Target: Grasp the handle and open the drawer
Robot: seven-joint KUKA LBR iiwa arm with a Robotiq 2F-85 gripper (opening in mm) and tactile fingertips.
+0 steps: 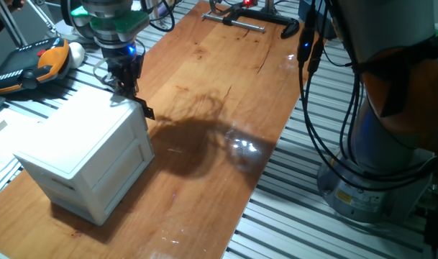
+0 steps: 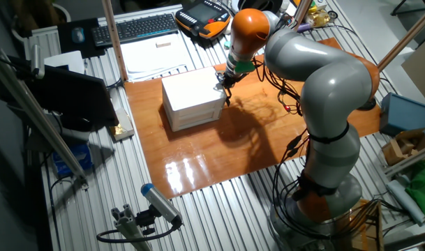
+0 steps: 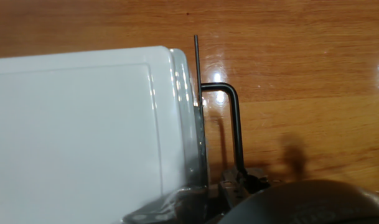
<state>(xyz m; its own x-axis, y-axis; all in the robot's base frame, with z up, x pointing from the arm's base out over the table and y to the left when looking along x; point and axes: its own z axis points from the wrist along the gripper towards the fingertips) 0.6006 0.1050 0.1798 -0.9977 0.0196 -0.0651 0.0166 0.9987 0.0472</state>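
The drawer (image 1: 120, 154) is the upper white front of a white boxy cabinet (image 1: 75, 137), and it sits flush in the cabinet. The handle (image 1: 148, 111) is a small black tab projecting from the front's top far corner. My gripper (image 1: 132, 92) points down at that corner, its tips at the tab. In the hand view the tab shows edge-on as a thin dark line (image 3: 196, 62) beside the cabinet top (image 3: 83, 130). My gripper (image 3: 229, 186) is at the bottom edge there, mostly hidden. I cannot tell whether it grips anything. It also shows in the other fixed view (image 2: 223, 82).
A dark bent wire (image 3: 235, 124) stands out from the drawer front toward my fingers. The cabinet stands on a wooden board (image 1: 226, 93). A teach pendant (image 1: 32, 65) lies behind the cabinet, clamps (image 1: 254, 18) at the far end, and cables (image 1: 312, 86) hang on the right.
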